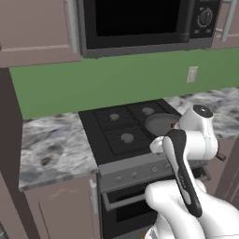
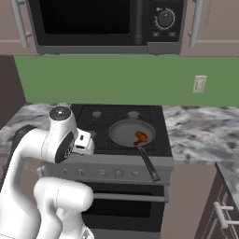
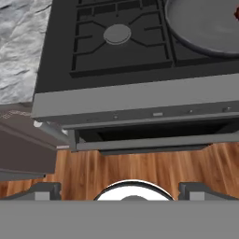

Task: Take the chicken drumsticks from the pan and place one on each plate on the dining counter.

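The grey pan (image 2: 126, 130) sits on the front right burner of the black stove (image 2: 100, 122), its dark handle (image 2: 148, 164) pointing out over the stove's front edge. The orange-brown chicken drumsticks (image 2: 141, 137) lie together at the pan's right side. The pan (image 1: 158, 122) is partly hidden behind my arm in the left base view. My gripper (image 3: 120, 192) is open and empty. It hangs in front of the stove's front left, looking down at the oven front, with the pan (image 3: 205, 28) up to its right. The plates and the dining counter are out of view.
A black microwave (image 2: 102, 23) hangs above the stove. Marbled kitchen counters (image 2: 196, 128) flank the stove on both sides. The oven door (image 3: 140, 140) is closed below the control panel, with wood floor (image 3: 140, 170) beneath. A brown cabinet (image 3: 23, 149) is at the left.
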